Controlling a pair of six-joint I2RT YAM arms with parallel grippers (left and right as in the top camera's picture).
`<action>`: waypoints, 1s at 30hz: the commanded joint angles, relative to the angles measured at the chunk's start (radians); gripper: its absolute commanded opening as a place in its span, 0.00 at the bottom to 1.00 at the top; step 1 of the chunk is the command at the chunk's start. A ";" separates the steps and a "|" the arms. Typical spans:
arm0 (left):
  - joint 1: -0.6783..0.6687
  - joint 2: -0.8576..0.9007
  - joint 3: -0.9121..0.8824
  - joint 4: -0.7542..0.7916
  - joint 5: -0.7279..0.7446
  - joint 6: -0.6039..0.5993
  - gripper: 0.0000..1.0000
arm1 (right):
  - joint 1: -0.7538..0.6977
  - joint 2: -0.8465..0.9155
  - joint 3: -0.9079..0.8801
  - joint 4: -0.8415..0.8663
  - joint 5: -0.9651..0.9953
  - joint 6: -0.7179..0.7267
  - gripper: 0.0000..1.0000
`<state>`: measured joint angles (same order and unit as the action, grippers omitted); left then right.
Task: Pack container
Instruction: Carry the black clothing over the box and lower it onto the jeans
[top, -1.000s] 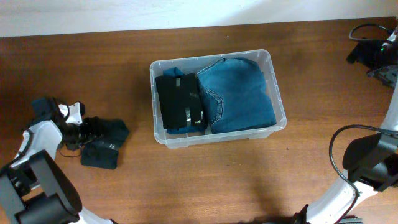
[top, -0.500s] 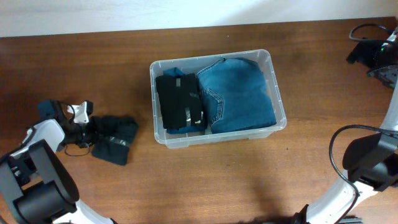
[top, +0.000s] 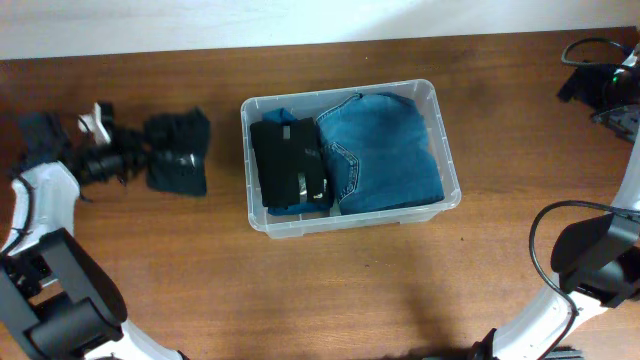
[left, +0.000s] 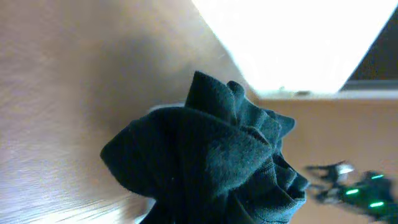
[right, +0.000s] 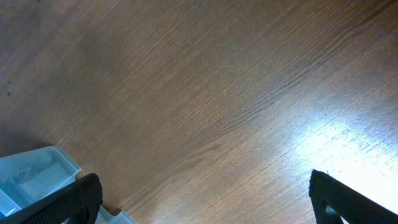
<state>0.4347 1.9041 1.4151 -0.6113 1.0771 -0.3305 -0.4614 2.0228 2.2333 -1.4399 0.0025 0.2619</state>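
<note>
Now the left hand is clamped on a dark bunched garment, left of the container; a strip of bare tabletop separates the garment from the container's left wall; the container sits mid-tabletop, holding folded jeans beside a black folded cloth; the right hand is spread wide over bare wood, far right.

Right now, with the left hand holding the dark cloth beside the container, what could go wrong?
1. The dark cloth hangs bunched from the left hand; loose folds may catch the wall of the container.
2. The jeans and black folded garment already fill the container, so the cloth may sit high or slide off.
</note>
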 joint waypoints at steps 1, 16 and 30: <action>-0.055 -0.013 0.095 -0.002 0.077 -0.250 0.01 | -0.004 0.000 -0.003 0.000 0.005 0.009 0.99; -0.516 -0.155 0.161 -0.030 -0.539 -0.635 0.01 | -0.004 0.000 -0.003 0.000 0.005 0.009 0.98; -0.774 -0.159 0.161 -0.114 -0.936 -0.874 0.01 | -0.004 0.000 -0.003 0.000 0.005 0.009 0.99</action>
<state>-0.3180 1.7744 1.5509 -0.7376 0.2718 -1.1553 -0.4614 2.0228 2.2333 -1.4403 0.0025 0.2623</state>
